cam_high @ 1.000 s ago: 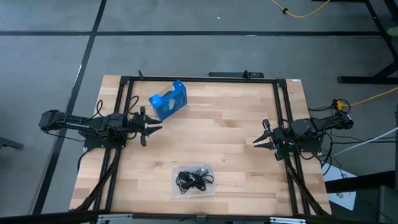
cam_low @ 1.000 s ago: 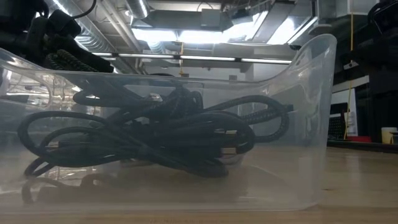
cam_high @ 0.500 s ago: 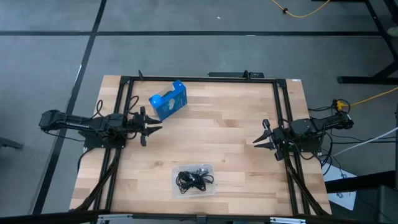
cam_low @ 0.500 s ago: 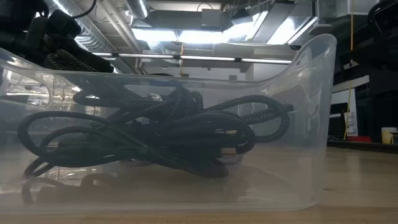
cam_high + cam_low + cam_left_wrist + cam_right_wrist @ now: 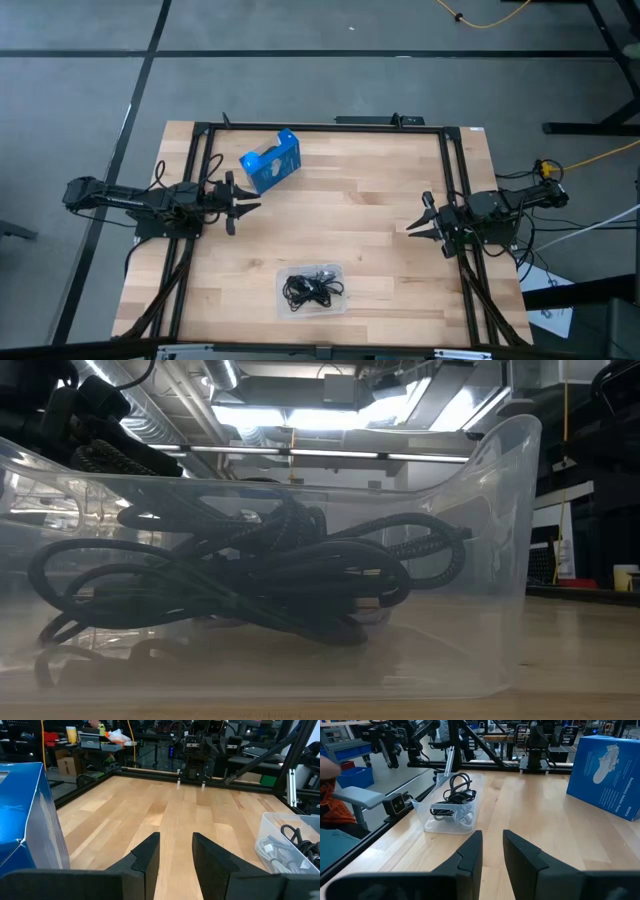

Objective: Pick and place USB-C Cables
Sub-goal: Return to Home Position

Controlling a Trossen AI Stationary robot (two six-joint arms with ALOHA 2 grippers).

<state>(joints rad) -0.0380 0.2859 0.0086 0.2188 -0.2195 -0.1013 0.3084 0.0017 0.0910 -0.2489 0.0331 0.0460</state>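
- A pale wooden desk (image 5: 350, 200) is seen from above, bordered by a black metal frame (image 5: 320, 126).
- The left arm (image 5: 130, 197) is stretched across the desk's left edge, and the right arm (image 5: 505, 205) is laid the same way across the right edge; each is pointed inward at the other.
- A blue box (image 5: 270, 162) with white marks is stood askew on the desk's left half, near the far edge and just beyond the left arm's tip.
- A clear tray (image 5: 284, 275) is placed at the middle of the desk's near edge, well apart from both arms and from the box.
- The left tool (image 5: 176, 836) is held well above the wood at the left side; its jaws are parted by a narrow gap and nothing is gripped between them.
- The right tool (image 5: 492, 833) is held likewise at the right side, its jaws also slightly parted and nothing caught in them.
- The USB-C cables (image 5: 313, 289) are all gathered inside the tray in one tangled heap: dark braided loops are piled on top, and a lighter cable is seen against the tray's wall. How many lie in the heap cannot be told.
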